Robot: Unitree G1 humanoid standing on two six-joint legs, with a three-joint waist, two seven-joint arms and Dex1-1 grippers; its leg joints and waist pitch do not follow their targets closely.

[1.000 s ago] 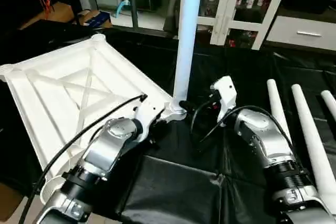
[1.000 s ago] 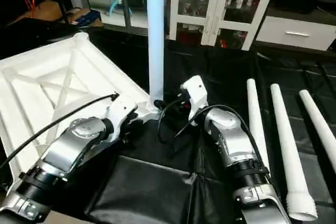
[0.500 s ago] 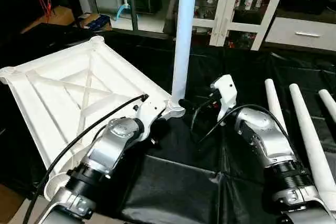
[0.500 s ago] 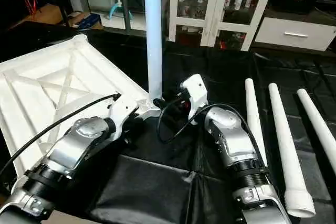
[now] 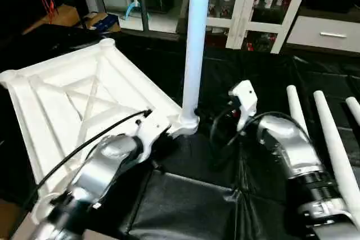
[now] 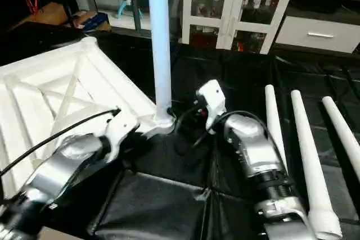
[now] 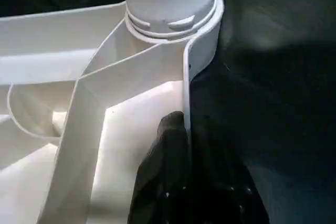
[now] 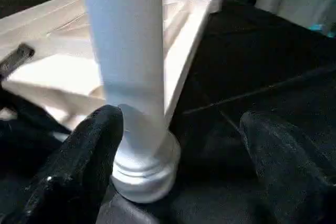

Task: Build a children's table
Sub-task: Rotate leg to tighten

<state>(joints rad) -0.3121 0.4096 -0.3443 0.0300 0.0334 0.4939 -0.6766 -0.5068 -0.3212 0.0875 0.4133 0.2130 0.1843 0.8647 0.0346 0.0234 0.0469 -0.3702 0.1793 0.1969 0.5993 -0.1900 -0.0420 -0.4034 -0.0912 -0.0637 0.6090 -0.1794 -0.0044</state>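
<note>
The children's table top [image 5: 73, 99] lies upside down on black cloth, its X ribs facing up. One white leg [image 5: 194, 54] stands upright in the near right corner socket [image 5: 183, 126]. My left gripper [image 7: 186, 129] is shut on the top's rim wall just beside that socket. My right gripper [image 8: 184, 145] is open at the leg's base, with one finger [image 8: 79, 171] close against the leg and the other finger [image 8: 283, 166] well clear. Three loose legs [image 5: 332, 139] lie side by side on the cloth to the right.
Black cloth [image 5: 191, 206] covers the work surface. A white glass-door cabinet [image 5: 253, 4] and a white drawer unit [image 5: 329, 32] stand behind it. A cardboard box [image 5: 101, 21] sits on the floor at the back left.
My left gripper has closed onto the top's rim, and the left forearm has dropped lower and to the left. The right arm holds its place by the leg.
</note>
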